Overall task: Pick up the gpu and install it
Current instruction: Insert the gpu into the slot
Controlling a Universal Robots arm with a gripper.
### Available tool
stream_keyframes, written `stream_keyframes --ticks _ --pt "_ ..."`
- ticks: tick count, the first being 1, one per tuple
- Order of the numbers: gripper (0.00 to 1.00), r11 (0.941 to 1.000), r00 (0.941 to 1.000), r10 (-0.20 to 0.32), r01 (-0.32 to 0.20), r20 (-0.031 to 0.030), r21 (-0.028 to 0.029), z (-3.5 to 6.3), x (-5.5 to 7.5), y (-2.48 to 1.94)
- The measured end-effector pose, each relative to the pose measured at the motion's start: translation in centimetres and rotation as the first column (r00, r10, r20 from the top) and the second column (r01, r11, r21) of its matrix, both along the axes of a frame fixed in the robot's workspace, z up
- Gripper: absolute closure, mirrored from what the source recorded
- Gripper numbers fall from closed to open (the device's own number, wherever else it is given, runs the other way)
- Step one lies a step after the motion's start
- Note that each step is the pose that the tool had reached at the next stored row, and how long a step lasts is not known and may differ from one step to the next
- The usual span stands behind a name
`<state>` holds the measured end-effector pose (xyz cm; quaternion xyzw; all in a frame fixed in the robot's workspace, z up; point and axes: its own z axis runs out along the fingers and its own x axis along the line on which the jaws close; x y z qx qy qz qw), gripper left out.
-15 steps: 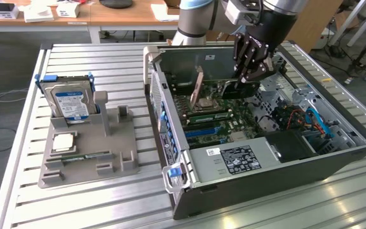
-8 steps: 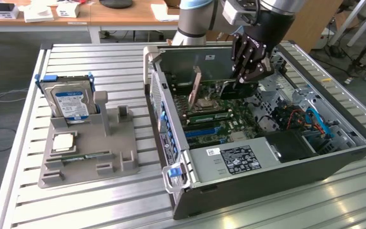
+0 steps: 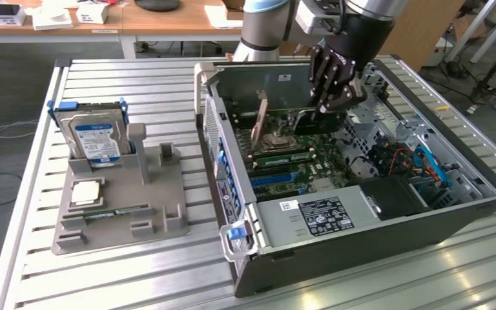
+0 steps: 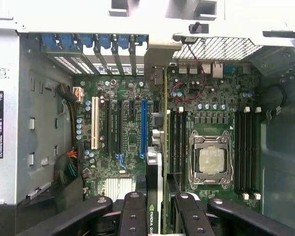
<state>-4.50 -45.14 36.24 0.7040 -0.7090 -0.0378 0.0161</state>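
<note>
Inside case (image 3: 360, 245), over board (image 4: 128, 147): pinching gpu (image 4: 154, 172) on edge with gripper (image 4: 157, 216), holding bracket end toward rear slots.

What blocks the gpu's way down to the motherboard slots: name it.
Nothing visible does. The gripper holds the gpu edge-on over the motherboard, between the blue slot and the RAM slots; the strip of board directly beneath the card is hidden by it.
</note>
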Motion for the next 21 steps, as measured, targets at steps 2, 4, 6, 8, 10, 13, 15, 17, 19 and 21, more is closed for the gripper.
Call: stream_keyframes --ticks 2,4,6,8,10,13,15,17,19,21 --pt "0.73 1.0 1.0 0.0 0.0 -0.0001 -0.0002 -0.35 0.0 0.0" --pt "0.73 1.0 1.0 0.0 0.0 0.0 -0.0001 -0.73 -0.1 0.0" --pt "0.73 1.0 1.0 0.0 0.0 0.0 -0.0001 -1.09 -0.1 0.0" --pt "0.73 1.0 1.0 0.0 0.0 0.0 0.0 -1.47 -0.1 0.0" --pt "0.73 1.0 1.0 0.0 0.0 0.0 -0.0001 -1.82 -0.2 -0.01" --pt "0.73 1.0 1.0 0.0 0.0 0.0 -0.0002 -2.36 -0.3 -0.01" --pt "0.73 1.0 1.0 0.0 0.0 0.0 0.0 -2.74 -0.3 -0.01" --pt "0.73 1.0 1.0 0.0 0.0 0.0 -0.0001 -3.1 -0.3 -0.01" --pt "0.73 1.0 1.0 0.0 0.0 0.0 -0.0001 -3.46 -0.4 -0.02" --pt "0.73 1.0 1.0 0.0 0.0 0.0 -0.0002 -3.81 -0.4 -0.03"
